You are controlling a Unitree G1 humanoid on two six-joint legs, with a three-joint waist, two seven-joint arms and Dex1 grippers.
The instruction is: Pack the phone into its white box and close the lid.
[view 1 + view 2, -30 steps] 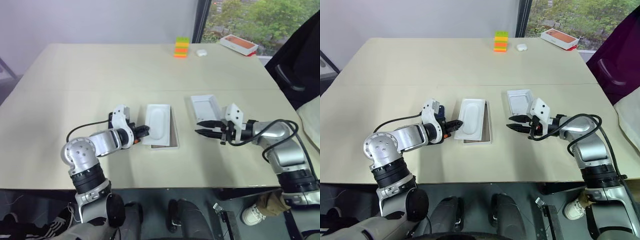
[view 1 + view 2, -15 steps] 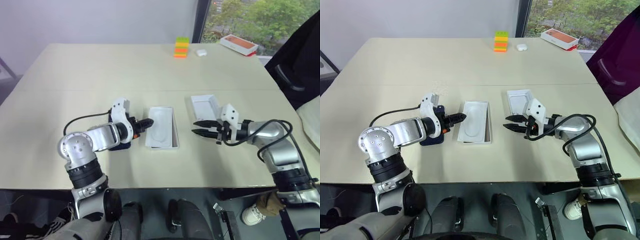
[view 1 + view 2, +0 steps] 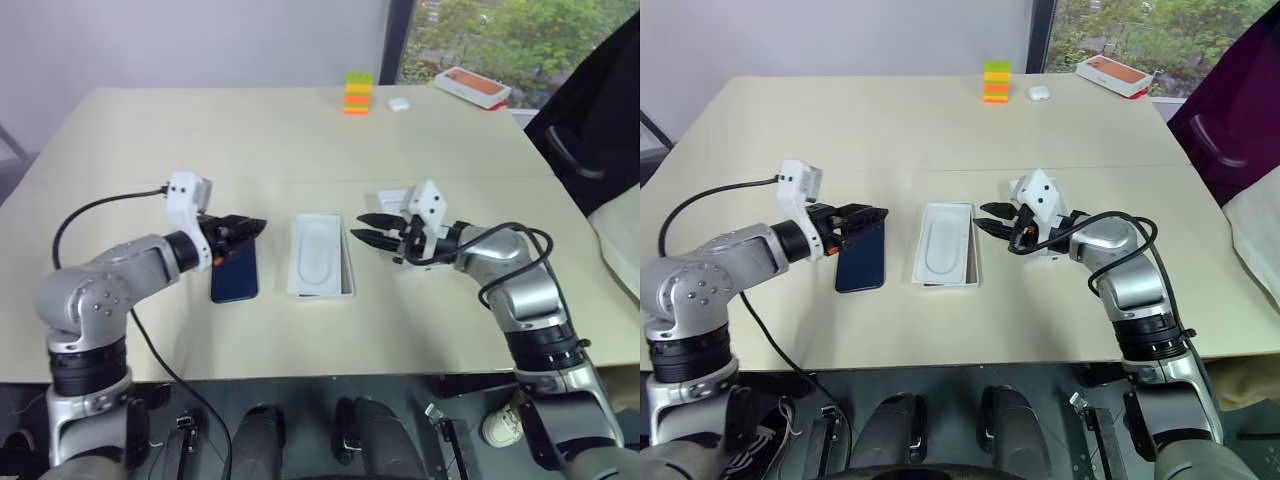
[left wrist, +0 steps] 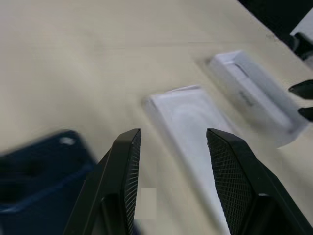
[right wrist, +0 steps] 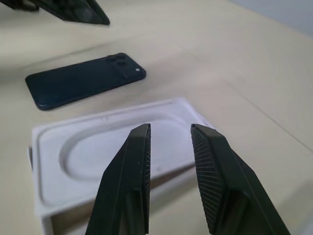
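The phone (image 3: 234, 272) lies flat on the table, back up, just left of the white box (image 3: 349, 272). A thin white insert (image 3: 318, 255) with an oval recess covers the box, so only the box's right rim shows. My left gripper (image 3: 250, 227) hangs open and empty above the phone's far end, pointing toward the box. My right gripper (image 3: 357, 228) is open and empty at the box's far right corner, its fingertips (image 5: 144, 128) just short of the insert. The lid (image 4: 249, 93) lies open side up behind the right hand, mostly hidden in the head views.
At the table's far edge stand a stack of coloured blocks (image 3: 358, 94), a small white case (image 3: 400, 103) and an orange-topped white box (image 3: 475, 86). A dark chair (image 3: 590, 130) stands past the right edge. A black cable (image 3: 100, 205) loops from my left wrist.
The left gripper has opened and drawn back left and up from the insert's edge, uncovering the phone. The insert now lies flat on the box. The right gripper has moved left to the box.
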